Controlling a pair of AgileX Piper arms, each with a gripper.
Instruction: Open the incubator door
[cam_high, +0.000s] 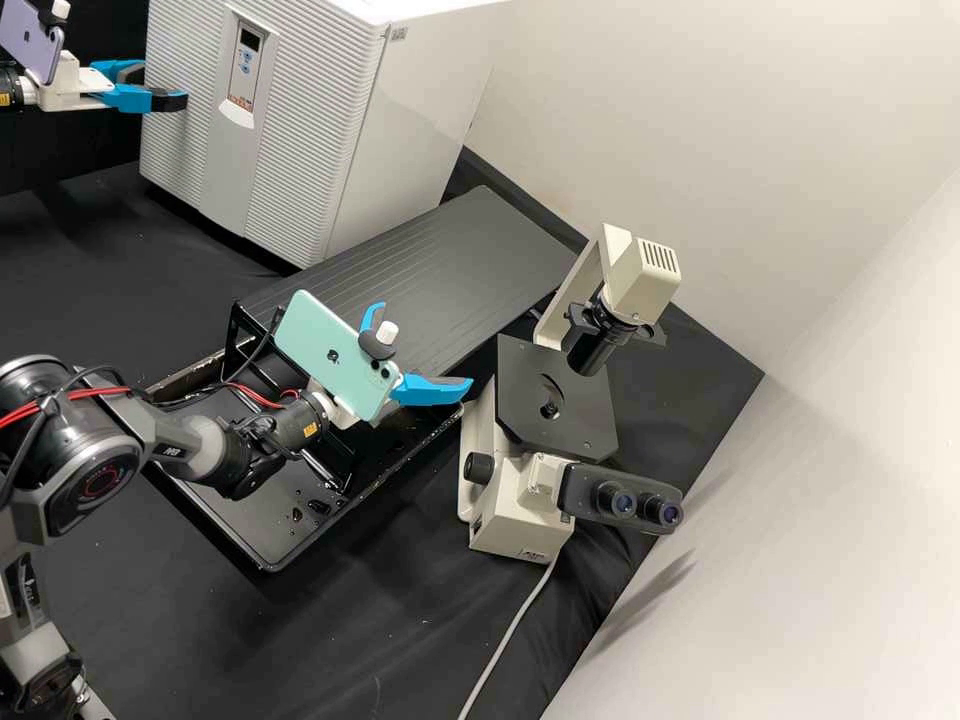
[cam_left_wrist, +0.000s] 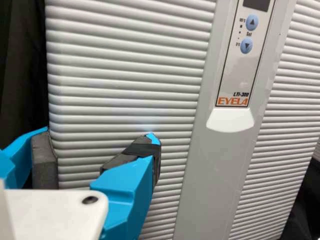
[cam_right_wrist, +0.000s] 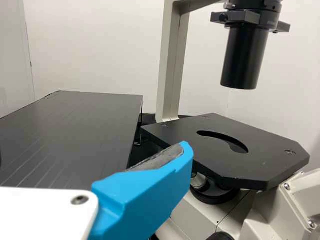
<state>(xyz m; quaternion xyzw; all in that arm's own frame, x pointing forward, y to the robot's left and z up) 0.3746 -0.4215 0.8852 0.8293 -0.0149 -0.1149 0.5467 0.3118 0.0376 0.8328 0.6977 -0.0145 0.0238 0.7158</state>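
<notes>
Upper left, you have the shut incubator door (cam_high: 300, 150); nearer centre, a grooved black board (cam_high: 450, 270) and microscope (cam_high: 505, 520). Your left tool (cam_high: 158, 86) gapes empty at the door; your right tool (cam_high: 420, 348), open, empty, points rightward.

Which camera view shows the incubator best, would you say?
The high view: the incubator, front and side together. The left wrist view shows its front closer, but cropped; the right wrist view, part of its side.

OK so the incubator's (cam_high: 410, 120) door (cam_high: 305, 125) is shut, left tool (cam_high: 162, 87) near its front. Black board (cam_high: 430, 265) just beside it, right tool (cam_high: 425, 346) and microscope (cam_high: 515, 505) well apart from it, same black surface (cam_high: 350, 630).
</notes>
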